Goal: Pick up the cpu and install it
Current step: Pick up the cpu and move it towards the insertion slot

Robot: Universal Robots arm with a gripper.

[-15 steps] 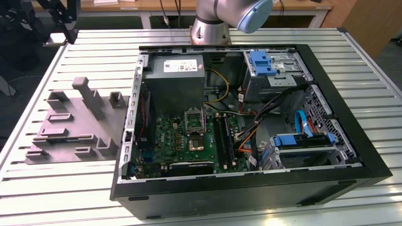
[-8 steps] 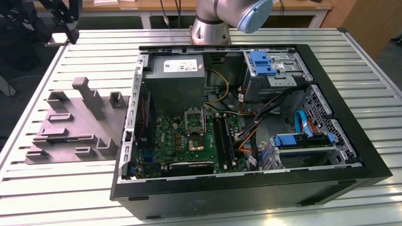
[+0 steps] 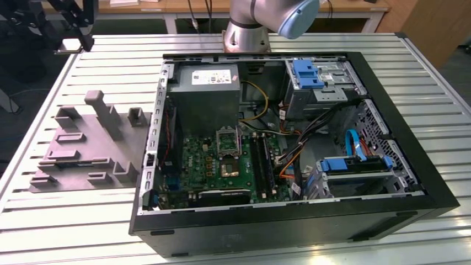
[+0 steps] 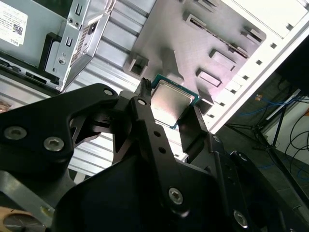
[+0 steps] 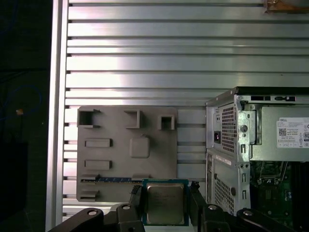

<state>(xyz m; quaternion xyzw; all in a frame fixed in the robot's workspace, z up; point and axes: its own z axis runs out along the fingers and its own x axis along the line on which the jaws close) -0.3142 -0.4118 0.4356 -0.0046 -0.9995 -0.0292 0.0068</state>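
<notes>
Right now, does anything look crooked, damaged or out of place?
Nothing stands out. The cpu sits square in the gripper, held over the grey tray, and its metal top looks unmarked.

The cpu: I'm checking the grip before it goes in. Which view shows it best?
The first wrist view: the cpu faces the camera squarely, metal top plain, held in the hand. The second wrist view shows it tilted, with a finger over one edge.

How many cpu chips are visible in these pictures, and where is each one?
1. The cpu is held between the fingers of the gripper, seen against the grey tray in both wrist views. The board's socket may hide another.
</notes>
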